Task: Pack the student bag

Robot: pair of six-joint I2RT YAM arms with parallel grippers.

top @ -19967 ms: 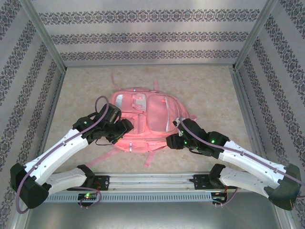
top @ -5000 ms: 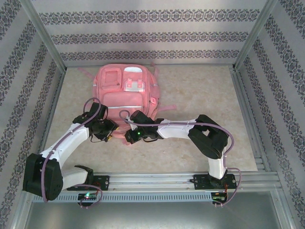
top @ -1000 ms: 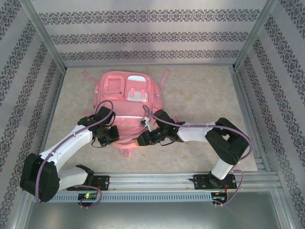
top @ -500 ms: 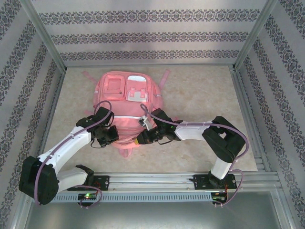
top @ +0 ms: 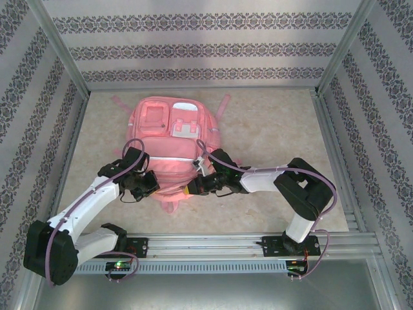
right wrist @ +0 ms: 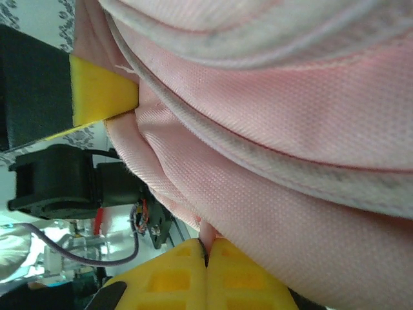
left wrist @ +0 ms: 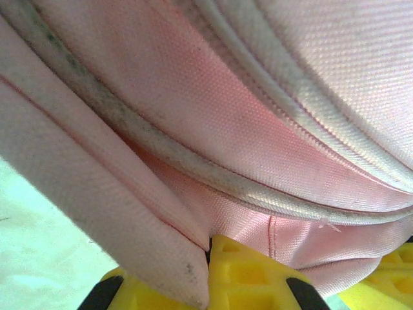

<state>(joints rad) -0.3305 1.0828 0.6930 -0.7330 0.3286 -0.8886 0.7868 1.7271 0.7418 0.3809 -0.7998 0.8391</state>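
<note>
1. Left wrist view: the left gripper (left wrist: 208,258) is clenched. Its yellow fingers (left wrist: 251,278) grasp a fold of pink fabric at the edge of the bag (left wrist: 213,129).
2. Above the fingers the fabric runs in ridged seams edged with pale piping, which is soiled grey in places. A patch of pale table (left wrist: 39,232) shows at lower left.
3. Right wrist view: the right gripper (right wrist: 206,258) is also clenched. Its yellow fingers are pressed together with a thin fold of bag fabric pinched in the seam between them.
4. Same view, upper left: one yellow finger of the left gripper, on its black body, touches the bag's edge.
5. Top external view: both grippers sit at the bag's near edge. The left gripper is at the near-left corner and the right gripper is further right along that edge. They are near each other but apart.
6. The bag lies flat on the table, left of centre, with its pocket panels facing up. The pale panels are at its far end.
7. Pink straps (top: 222,103) stick out at both far corners, and a pink loop (top: 171,205) lies just past the near edge.
8. The left arm (top: 90,200) stretches diagonally from its base. The right arm (top: 284,177) reaches in from the right, folded at the elbow.
9. Patterned walls (top: 206,51) enclose the table on three sides.
</note>
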